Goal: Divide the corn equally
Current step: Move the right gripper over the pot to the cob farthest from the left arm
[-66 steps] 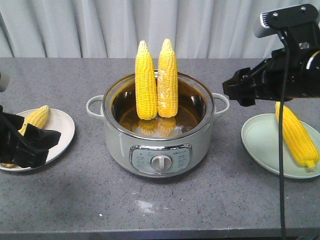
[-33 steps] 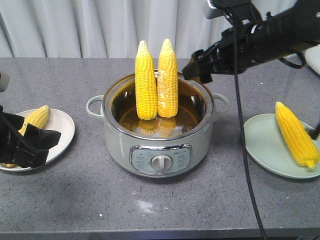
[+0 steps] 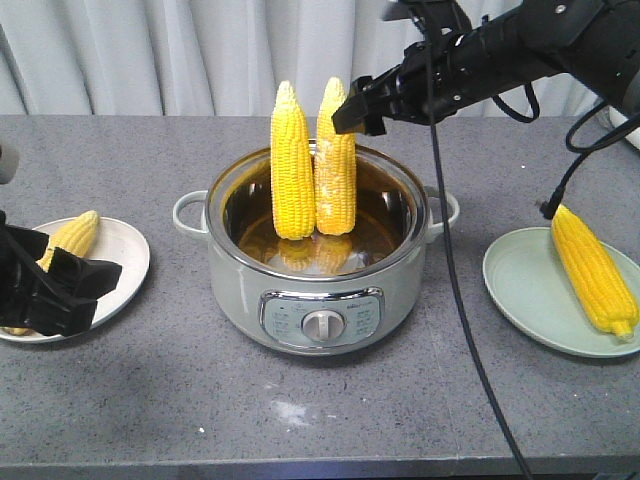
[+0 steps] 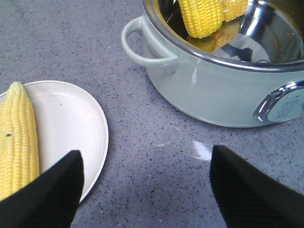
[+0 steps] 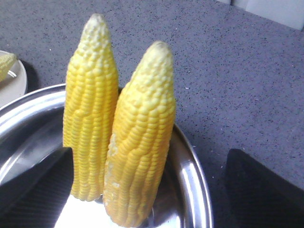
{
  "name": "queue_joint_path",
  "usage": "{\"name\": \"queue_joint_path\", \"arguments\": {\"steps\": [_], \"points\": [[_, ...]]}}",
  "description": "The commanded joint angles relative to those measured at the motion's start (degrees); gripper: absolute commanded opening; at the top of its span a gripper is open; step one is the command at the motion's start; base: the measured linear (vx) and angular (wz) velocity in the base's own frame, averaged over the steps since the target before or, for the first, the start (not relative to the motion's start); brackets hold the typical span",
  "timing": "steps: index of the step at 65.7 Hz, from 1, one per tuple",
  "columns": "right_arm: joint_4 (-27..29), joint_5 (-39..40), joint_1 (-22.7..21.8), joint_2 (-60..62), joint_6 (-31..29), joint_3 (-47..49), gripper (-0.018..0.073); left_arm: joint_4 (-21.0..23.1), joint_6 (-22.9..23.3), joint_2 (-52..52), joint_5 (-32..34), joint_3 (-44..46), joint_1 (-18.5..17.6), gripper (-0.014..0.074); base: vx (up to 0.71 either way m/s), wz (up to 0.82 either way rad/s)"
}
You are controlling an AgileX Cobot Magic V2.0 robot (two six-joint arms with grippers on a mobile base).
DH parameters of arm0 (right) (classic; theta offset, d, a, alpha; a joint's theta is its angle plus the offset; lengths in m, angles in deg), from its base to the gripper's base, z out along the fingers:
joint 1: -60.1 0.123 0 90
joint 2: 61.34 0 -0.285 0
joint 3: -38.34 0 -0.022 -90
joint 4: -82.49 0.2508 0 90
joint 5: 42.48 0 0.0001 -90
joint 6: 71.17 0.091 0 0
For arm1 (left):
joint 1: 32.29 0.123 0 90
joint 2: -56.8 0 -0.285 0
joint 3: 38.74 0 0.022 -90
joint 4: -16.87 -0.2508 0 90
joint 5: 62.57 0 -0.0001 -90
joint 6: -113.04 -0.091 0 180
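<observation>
Grey counter (image 3: 120, 400) — right gripper (image 3: 350, 108), spread, hangs beside the whitish-patched cob (image 3: 335, 165) in the cooker (image 3: 235, 285) — next, probably, straddle it and pinch

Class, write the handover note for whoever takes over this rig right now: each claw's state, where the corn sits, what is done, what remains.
Left claw: open, empty, low by the white plate.
Right claw: open, at the tip of the patchy cob, not gripping it.
Corn: the patchy cob and the plain cob stand upright in the pot. The third cob lies on the white plate, the fourth cob on the green plate.
Done: one cob per plate.
Left: the two pot cobs, probably one to each plate.
</observation>
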Motion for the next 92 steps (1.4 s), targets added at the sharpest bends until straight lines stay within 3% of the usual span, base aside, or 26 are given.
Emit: {"name": "queue_joint_path", "arguments": {"steps": [1, 7, 39, 53, 81, 92], "points": [[8.6, 1.1, -2.9, 1.3, -4.4, 3.4, 0.0617, 0.6, 0.2, 0.9, 3.7, 1.4, -0.3, 0.0533, 0.0, 0.0], [15.0, 0.5, -4.2, 0.1, -8.2, 4.0, 0.0614, 0.6, 0.2, 0.9, 3.5, 1.4, -0.3, 0.0533, 0.0, 0.0], [32.3, 0.8, -4.0, -6.9, -21.2, 4.0, 0.0579, 0.6, 0.2, 0.9, 3.2, 1.4, -0.3, 0.0533, 0.0, 0.0], [33.0, 0.3, -4.0, -8.2, -22.1, 3.9, 0.054, 0.6, 0.2, 0.9, 3.2, 1.4, -0.3, 0.0533, 0.0, 0.0], [33.3, -0.7, -4.0, -8.2, -24.1, 3.9, 0.0251, 0.6, 0.2, 0.9, 3.2, 1.4, -0.3, 0.0533, 0.0, 0.0], [33.3, -0.7, -4.0, -8.2, -24.1, 3.9, 0.0228, 0.6, 0.2, 0.9, 3.2, 1.4, -0.3, 0.0533, 0.0, 0.0]]}}
